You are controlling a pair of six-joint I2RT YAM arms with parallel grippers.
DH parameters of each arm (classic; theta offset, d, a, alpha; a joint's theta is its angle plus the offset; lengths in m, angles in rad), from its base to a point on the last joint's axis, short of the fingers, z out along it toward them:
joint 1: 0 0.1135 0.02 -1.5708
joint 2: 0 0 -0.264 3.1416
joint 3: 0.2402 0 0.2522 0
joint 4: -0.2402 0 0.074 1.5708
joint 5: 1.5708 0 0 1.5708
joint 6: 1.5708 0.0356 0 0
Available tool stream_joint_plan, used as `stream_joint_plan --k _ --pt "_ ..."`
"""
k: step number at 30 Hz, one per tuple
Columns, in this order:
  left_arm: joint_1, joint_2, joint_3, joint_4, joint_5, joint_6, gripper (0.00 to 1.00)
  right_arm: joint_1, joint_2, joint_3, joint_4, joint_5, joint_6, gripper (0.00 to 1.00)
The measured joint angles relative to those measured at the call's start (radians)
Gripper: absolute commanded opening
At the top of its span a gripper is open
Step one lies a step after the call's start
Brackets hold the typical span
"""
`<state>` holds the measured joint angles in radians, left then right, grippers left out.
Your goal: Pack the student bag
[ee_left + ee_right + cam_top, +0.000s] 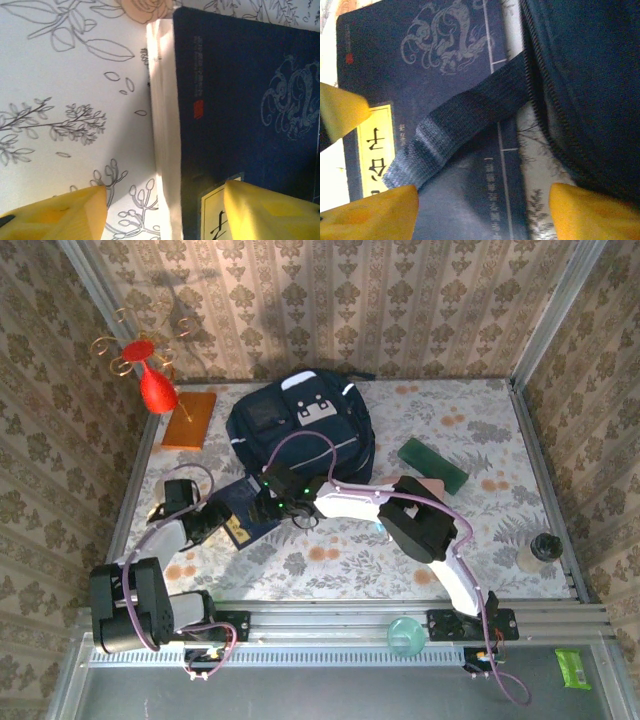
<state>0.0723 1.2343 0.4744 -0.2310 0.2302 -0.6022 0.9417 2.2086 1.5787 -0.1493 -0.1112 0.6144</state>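
Evidently, the packing has hardly begun.
An orange book (pixel 188 420), a navy book (pixel 238 518) and a green box (pixel 432 465) lie out on the surface (pixel 480 540) around the student bag (pixel 300 425), which rests at the back centre. The left pincer (pixel 162 220) stands apart, straddling the navy book's page edge, seemingly clamping nothing. The right pincer (pixel 480 220), likewise apart, hovers above that book and a bag strap (pixel 465 125).

On the counter (pixel 480 530), student bag (pixel 300 425) at back centre, book (pixel 238 508) just before it under a strap (pixel 465 125), box (pixel 432 466) to the right.
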Motion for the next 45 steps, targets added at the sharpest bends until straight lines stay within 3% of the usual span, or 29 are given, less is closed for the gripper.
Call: stream_joint_plan --k 9,22,25,30,35,39,45 --pt "-0.065 0.029 -0.003 0.124 0.048 0.013 0.39 -0.004 0.020 -0.014 0.040 -0.077 0.051 0.50" --pt "-0.078 -0.119 -0.029 0.150 0.069 0.010 0.14 -0.009 0.012 -0.050 0.091 -0.084 0.071 0.52" --pt "-0.077 -0.123 -0.037 0.148 0.075 0.013 0.06 -0.010 0.008 -0.061 0.105 -0.091 0.070 0.57" --pt "-0.071 -0.158 -0.036 0.094 0.059 0.014 0.05 -0.023 -0.030 -0.107 0.123 -0.121 0.054 0.70" --pt "-0.060 -0.438 -0.031 -0.050 -0.008 0.007 0.03 -0.071 -0.180 -0.211 0.055 -0.150 0.000 0.79" --pt "-0.058 -0.587 0.026 -0.019 0.101 -0.066 0.01 -0.164 -0.337 -0.285 0.109 -0.262 0.032 1.00" --pt "-0.122 -0.505 0.148 0.146 0.316 -0.185 0.01 -0.256 -0.424 -0.380 0.370 -0.452 0.206 1.00"
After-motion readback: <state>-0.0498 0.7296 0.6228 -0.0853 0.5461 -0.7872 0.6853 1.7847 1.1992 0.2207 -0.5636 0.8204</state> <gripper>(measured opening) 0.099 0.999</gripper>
